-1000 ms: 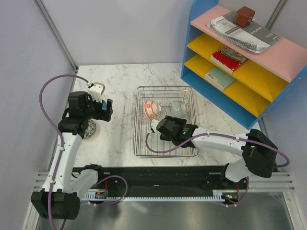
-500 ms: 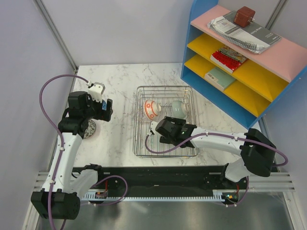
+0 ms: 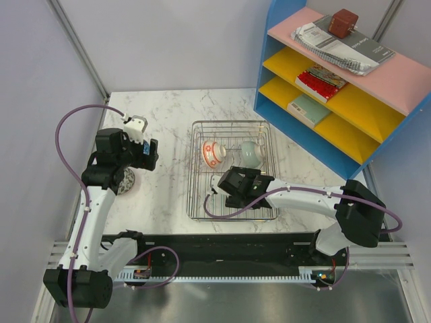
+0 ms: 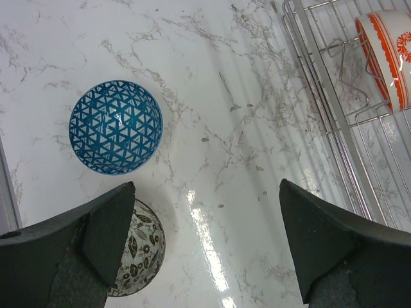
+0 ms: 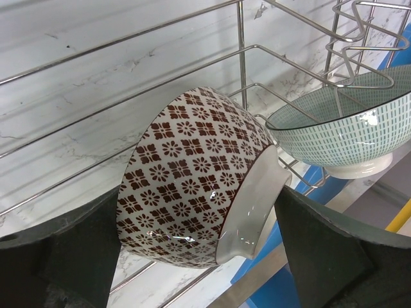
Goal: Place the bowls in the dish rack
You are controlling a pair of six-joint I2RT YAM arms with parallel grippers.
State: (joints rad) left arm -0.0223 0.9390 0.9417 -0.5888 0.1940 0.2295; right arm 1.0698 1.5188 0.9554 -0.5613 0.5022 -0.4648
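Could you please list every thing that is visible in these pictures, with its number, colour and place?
silver wire dish rack: one, silver, middle of table
red-orange ceramic bowl with white pattern: one, in rack, far left
pale teal-green ceramic bowl: one, in rack, far right
brown-red flower-patterned ceramic bowl: one, on its side in rack
blue triangle-patterned ceramic bowl: one, on table left of rack
grey leaf-patterned ceramic bowl: one, on table near the blue bowl
white marble table: one
blue shelf unit: one, pink top, yellow shelves, far right
spiral-bound booklet, dark red box: one each, top shelf
red book, green book: one each, yellow shelves
left gripper: open, above table bowls
right gripper: open, around the flower-patterned bowl
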